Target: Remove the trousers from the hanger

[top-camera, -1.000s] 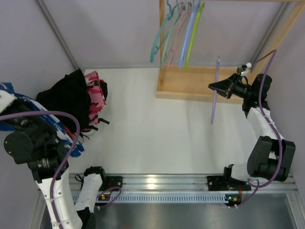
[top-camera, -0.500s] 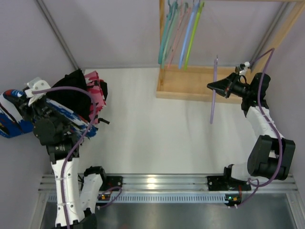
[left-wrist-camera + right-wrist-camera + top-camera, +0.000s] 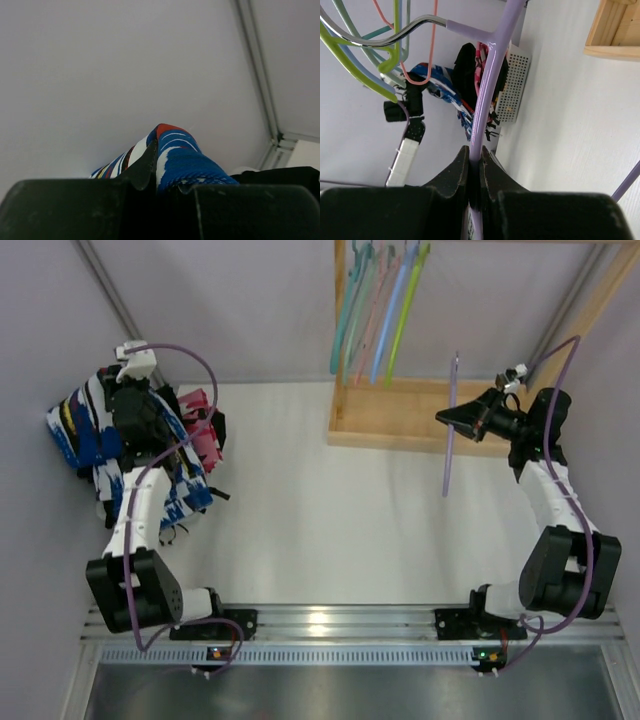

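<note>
My left pincer (image 3: 156, 169): clenched tight on the blue-and-white trousers (image 3: 182, 157). A fold of the cloth pokes up between my fingers.
Where my left pincer is: up high at the far left of the table (image 3: 330, 510), close to the wall and over the heap of clothes.
Blue-and-white trousers: they hang from my left pincer. They spread out on both sides of my left arm (image 3: 140, 510), well away from the hanger.
Black trousers (image 3: 466, 67): bunched up in the heap, right beside the pink ones.
Pink-red camouflage trousers (image 3: 197, 430): in the same heap, on the side nearer the middle of the table.
White basket (image 3: 517, 85): it has little holes in its wall. The heap sits right against it, but I cannot tell if the clothes are inside.
My right pincer (image 3: 474, 156): shut on the lilac hanger (image 3: 450, 440), with my two fingers pinching its thin bar.
Lilac hanger: up in the air on the right side, on its edge, with its metal hook at the top.
Wooden rack (image 3: 395, 418): at the back of the table, just beside the lilac hanger.
Other hangers (image 3: 385, 310): green, blue, pink and teal ones hang in a bunch on the rack.
</note>
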### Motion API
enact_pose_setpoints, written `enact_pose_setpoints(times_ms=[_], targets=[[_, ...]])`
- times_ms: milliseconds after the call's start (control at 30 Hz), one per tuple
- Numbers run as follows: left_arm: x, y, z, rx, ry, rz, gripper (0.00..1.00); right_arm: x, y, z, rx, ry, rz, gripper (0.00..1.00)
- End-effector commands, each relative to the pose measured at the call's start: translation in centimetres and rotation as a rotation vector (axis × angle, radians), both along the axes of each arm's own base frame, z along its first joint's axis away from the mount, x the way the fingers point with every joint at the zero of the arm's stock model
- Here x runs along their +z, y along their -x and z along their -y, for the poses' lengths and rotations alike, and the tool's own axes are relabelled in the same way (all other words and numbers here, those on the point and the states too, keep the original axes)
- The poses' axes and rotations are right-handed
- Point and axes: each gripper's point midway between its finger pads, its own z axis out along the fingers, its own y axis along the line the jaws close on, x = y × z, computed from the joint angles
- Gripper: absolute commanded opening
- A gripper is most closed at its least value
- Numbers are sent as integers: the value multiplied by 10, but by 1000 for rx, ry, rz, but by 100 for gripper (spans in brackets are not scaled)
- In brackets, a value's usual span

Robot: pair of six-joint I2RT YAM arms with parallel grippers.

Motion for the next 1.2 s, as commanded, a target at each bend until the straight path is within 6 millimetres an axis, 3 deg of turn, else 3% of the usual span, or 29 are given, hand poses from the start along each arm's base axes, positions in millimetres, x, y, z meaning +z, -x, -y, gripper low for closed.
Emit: enact_pose_setpoints(times_ms=[0,33,100,133,200,267,400,500,600,633,667,800,833,867,967,1000,1067,1167], targets=[[64,-26,27,-210,-53,231,0,46,12,-2,11,42,178,0],[58,-34,28,-204,-49,224,0,47,12,-2,8,43,183,0],[23,-64,27,-210,-18,150,0,52,15,-1,5,44,195,0],[-5,-77,20,-184,24,110,0,53,16,0,-1,45,197,0],[-35,-89,16,-179,93,86,0,56,19,1,-6,49,208,0],[-73,-96,15,-184,131,20,1,58,20,2,-10,53,210,0],[-106,-92,24,-213,191,-38,11,65,28,8,-36,86,216,0],[-109,-87,29,-233,229,-57,20,70,31,10,-54,129,242,0],[-97,-79,34,-253,246,-44,36,69,34,9,-52,134,238,0],[-91,-76,35,-258,245,-34,42,70,35,9,-52,134,240,0],[-84,-75,35,-260,244,-28,54,69,35,9,-53,135,239,0],[-56,-72,41,-292,266,-5,73,77,39,9,-60,140,253,0],[-56,-71,48,-326,282,-37,76,81,38,9,-66,146,265,0],[-38,-71,53,-354,289,-15,77,80,38,10,-73,154,255,0],[-20,-62,69,-428,321,-27,81,84,40,11,-102,175,248,0],[-17,-60,74,-447,324,-33,90,85,43,12,-111,179,242,0],[-7,-49,87,-501,327,-42,98,92,43,13,-133,195,255,0],[9,-28,109,-606,323,-24,99,102,49,14,-167,207,269,0]])
